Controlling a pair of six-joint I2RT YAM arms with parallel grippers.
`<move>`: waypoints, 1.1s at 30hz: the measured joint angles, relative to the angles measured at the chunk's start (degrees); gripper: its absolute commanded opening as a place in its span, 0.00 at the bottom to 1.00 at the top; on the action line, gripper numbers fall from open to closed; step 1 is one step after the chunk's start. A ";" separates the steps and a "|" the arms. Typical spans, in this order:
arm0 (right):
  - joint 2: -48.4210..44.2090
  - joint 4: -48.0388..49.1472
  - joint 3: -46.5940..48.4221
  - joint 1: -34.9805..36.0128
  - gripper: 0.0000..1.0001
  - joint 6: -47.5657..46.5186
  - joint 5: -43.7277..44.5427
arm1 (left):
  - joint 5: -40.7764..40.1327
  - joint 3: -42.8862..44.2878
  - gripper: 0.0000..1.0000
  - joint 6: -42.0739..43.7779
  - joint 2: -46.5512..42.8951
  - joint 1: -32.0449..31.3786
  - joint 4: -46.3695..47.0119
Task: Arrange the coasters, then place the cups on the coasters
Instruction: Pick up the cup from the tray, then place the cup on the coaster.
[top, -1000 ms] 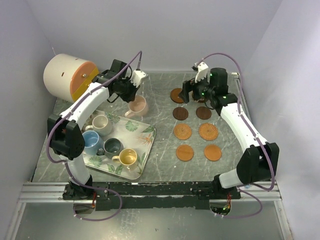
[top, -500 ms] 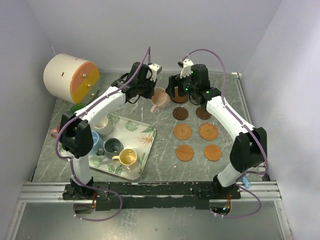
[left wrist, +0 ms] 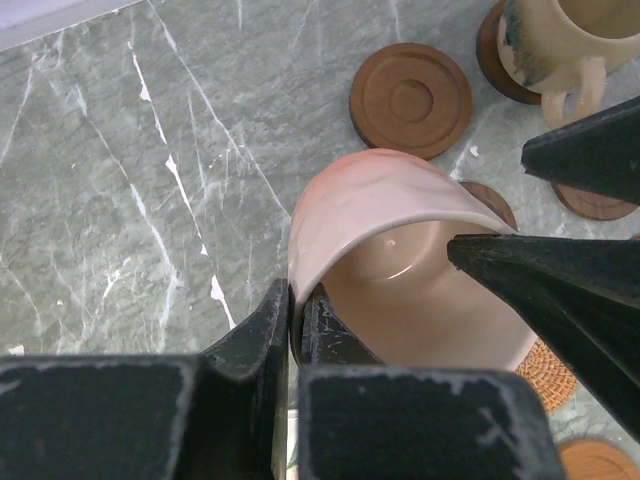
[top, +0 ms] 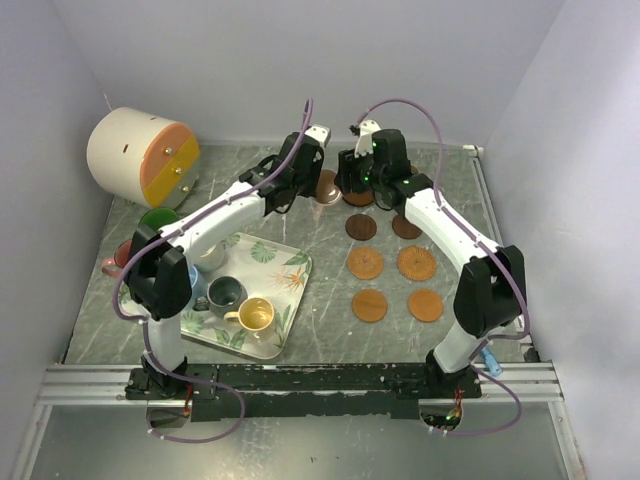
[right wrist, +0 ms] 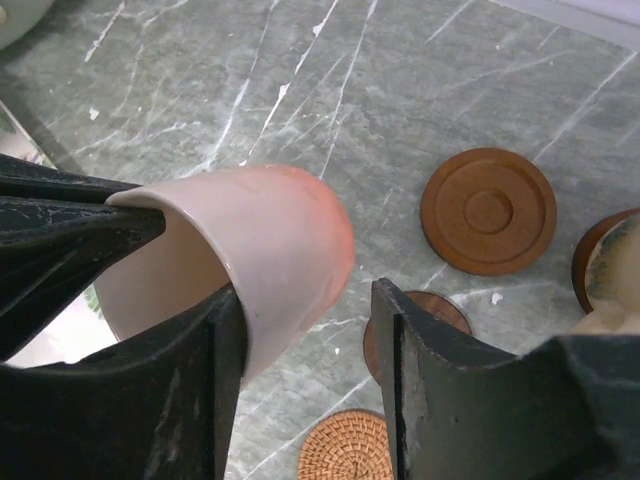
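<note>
My left gripper (left wrist: 297,300) is shut on the rim of the pink cup (left wrist: 370,200), holding it tilted above the table at the back centre (top: 327,187). My right gripper (right wrist: 305,292) straddles the same cup (right wrist: 270,230). Its left finger touches the cup wall, while its right finger stands apart from it. Round coasters lie in two columns to the right, among them a dark one (top: 361,227) and a woven one (top: 365,263). A tan cup (left wrist: 570,40) stands on a back coaster. The grey (top: 226,293) and yellow (top: 255,316) cups sit on the tray.
The leaf-print tray (top: 290,285) lies at the front left. A green cup (top: 158,218) and a red cup (top: 112,262) stand left of it. The big white-and-orange cylinder (top: 140,155) lies in the back left corner. Walls close in at the back, left and right.
The left arm carried the pink cup rightward from beside the tray to the back centre. The right gripper swung left to meet it, and its jaws narrowed around the cup.
</note>
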 measured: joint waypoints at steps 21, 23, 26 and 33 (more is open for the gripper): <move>4.57 -4.26 2.97 1.42 0.00 -0.66 10.01 | 5.22 2.95 0.34 -1.55 3.72 0.11 2.34; 4.57 -4.66 2.97 1.01 0.00 -0.81 10.99 | 7.37 1.77 0.43 -1.31 2.75 0.35 3.30; 4.63 -5.40 2.97 -0.28 0.00 -1.11 12.74 | 10.03 0.13 0.56 -1.09 0.48 0.79 4.31; 6.51 -7.93 4.76 -3.61 0.00 -1.38 15.85 | 16.31 -1.57 0.67 0.39 -4.11 3.02 6.45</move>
